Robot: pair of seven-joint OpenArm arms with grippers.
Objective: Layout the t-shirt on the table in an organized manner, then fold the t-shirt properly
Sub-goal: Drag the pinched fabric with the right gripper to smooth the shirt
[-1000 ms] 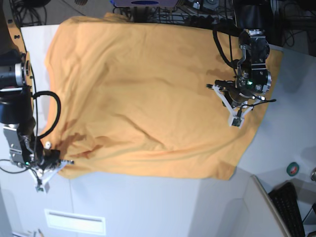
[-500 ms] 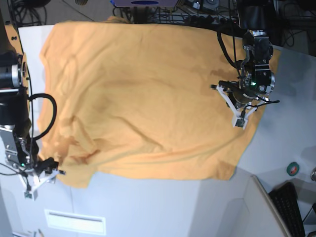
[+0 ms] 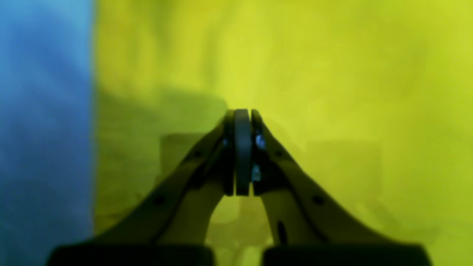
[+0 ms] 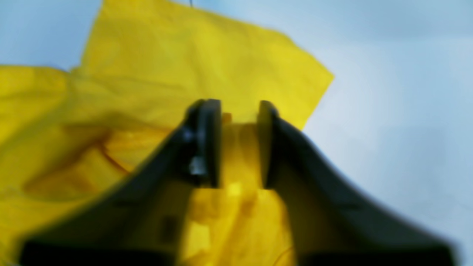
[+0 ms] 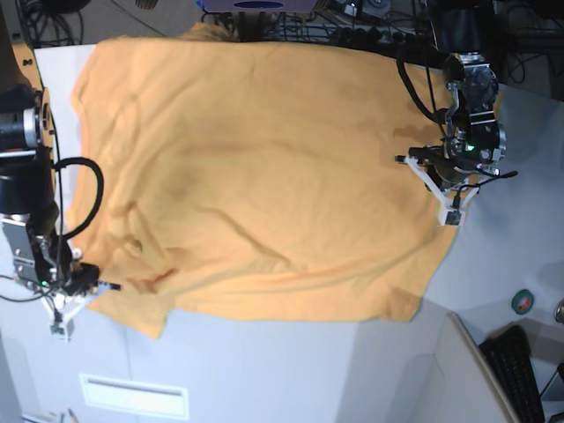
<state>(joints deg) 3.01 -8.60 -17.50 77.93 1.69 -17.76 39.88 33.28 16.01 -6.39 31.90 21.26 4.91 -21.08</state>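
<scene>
The orange-yellow t-shirt [image 5: 256,167] lies spread across the white table [image 5: 282,370], plain side up, with wrinkles near its lower left. My right gripper [image 5: 60,324] sits at the shirt's lower-left sleeve corner. In the right wrist view its jaws [image 4: 240,107] stand a narrow gap apart with yellow cloth [image 4: 207,66] bunched between the pads. My left gripper [image 5: 451,211] hovers over the shirt near its right edge. In the left wrist view its pads [image 3: 242,111] are pressed together over the fabric [image 3: 332,92]; no cloth shows between them.
A black keyboard [image 5: 515,374] and a small round green-and-red object [image 5: 523,301] sit at the lower right. Cables and equipment [image 5: 352,18] crowd the far edge. A white slot-like label [image 5: 132,397] lies near the front left. Bare table [image 4: 388,111] lies left of the right gripper.
The right gripper dropped lower-left, then came back up onto the sleeve corner, and the shirt's left side spread wider. The left gripper moved right toward the shirt's right edge.
</scene>
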